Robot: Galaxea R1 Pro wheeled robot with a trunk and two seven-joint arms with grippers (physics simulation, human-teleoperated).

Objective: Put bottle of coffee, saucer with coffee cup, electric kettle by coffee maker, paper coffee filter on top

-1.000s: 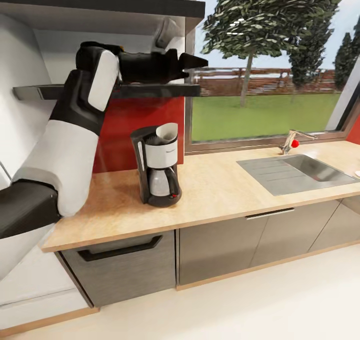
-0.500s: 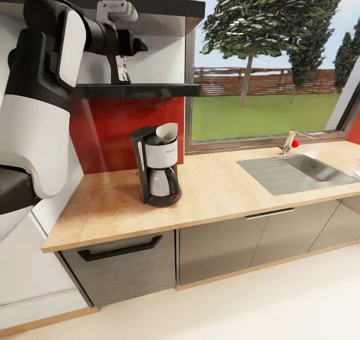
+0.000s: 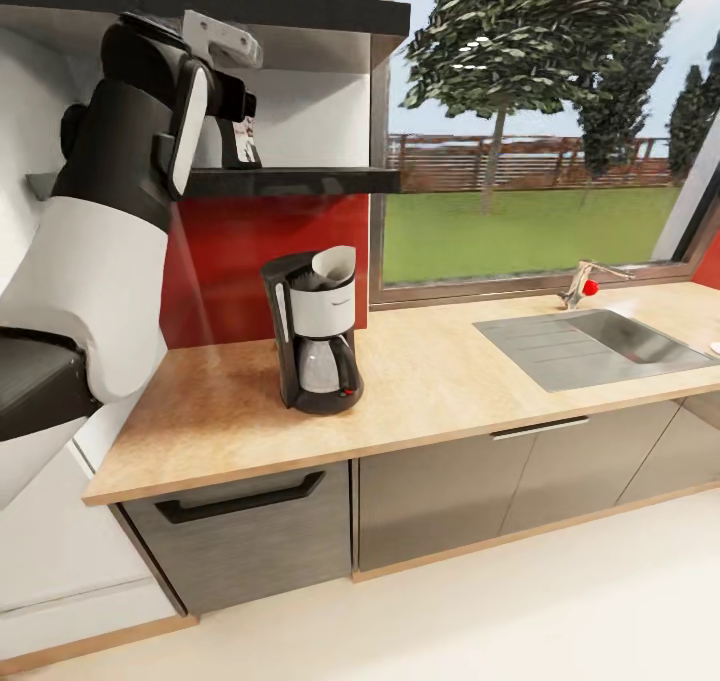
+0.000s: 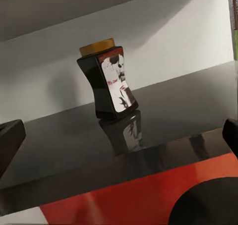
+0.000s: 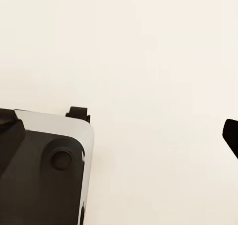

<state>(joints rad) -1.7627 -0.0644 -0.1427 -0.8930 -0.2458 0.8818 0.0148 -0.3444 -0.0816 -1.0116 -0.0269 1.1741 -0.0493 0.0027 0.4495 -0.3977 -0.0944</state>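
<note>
The bottle of coffee, dark with a tan top and a printed label, stands upright on the thin black kitchen shelf. My left arm is raised in front of the shelf's left part. In the left wrist view my left gripper is open, its fingertips wide apart and short of the bottle. The coffee maker stands on the countertop with a white paper coffee filter on top. My right gripper is open over pale floor. Coffee cup and electric kettle are out of view.
A thicker dark slab shelf hangs just above the thin one. A steel sink and a faucet with a red knob sit at the counter's right. A white sliver shows at the right edge. Grey cabinet fronts run below.
My left forearm lay level across the shelf, pointing right, and hid the bottle. It has swung up and back to the left, and the bottle now shows.
</note>
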